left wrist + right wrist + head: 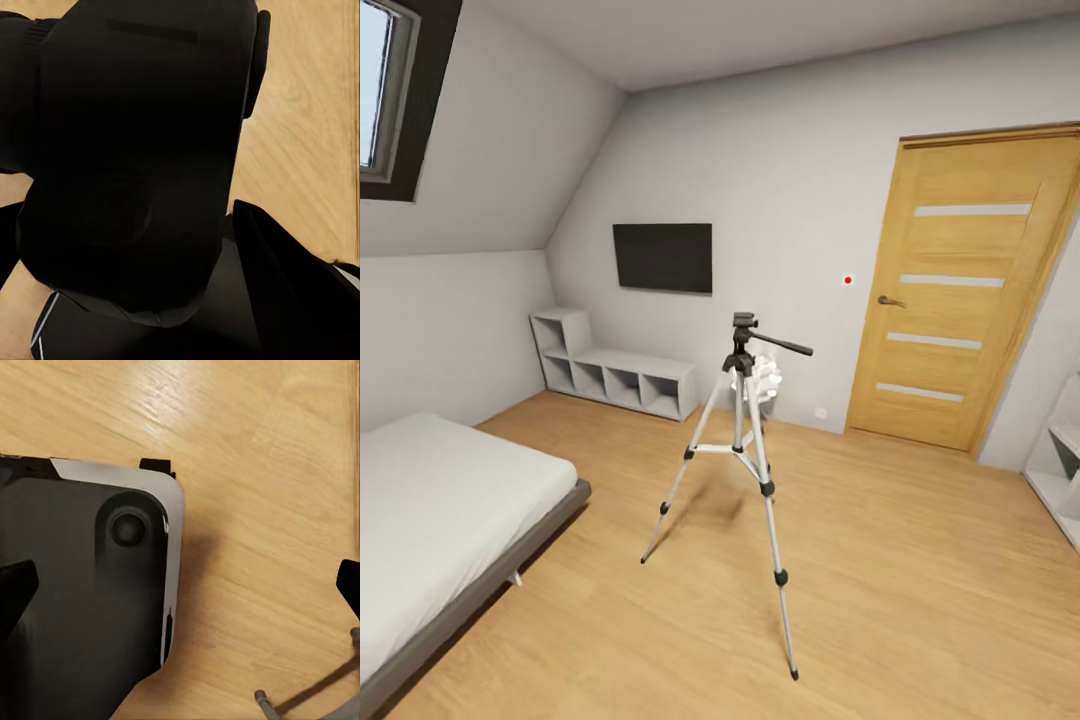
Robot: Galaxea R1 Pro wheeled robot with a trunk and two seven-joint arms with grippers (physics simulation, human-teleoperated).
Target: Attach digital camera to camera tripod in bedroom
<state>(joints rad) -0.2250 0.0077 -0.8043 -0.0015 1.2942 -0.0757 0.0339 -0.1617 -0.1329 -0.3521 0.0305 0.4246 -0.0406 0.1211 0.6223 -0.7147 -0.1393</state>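
Close to the left wrist lens, a black boxy body, probably the digital camera; jaws' state: cannot tell for left, right apart. Camera tripod stood mid-frame on the floor. Step: approach; next, close in on the tripod head.

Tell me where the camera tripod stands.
In the head view, the camera tripod stands mid-floor, between the bed on the left and the wooden door at back right.

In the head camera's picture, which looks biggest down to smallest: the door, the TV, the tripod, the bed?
1. Door.
2. Bed, though nearness inflates it.
3. Tripod: as tall as the door looks, but thin, so unsure.
4. TV, smallest and farthest.
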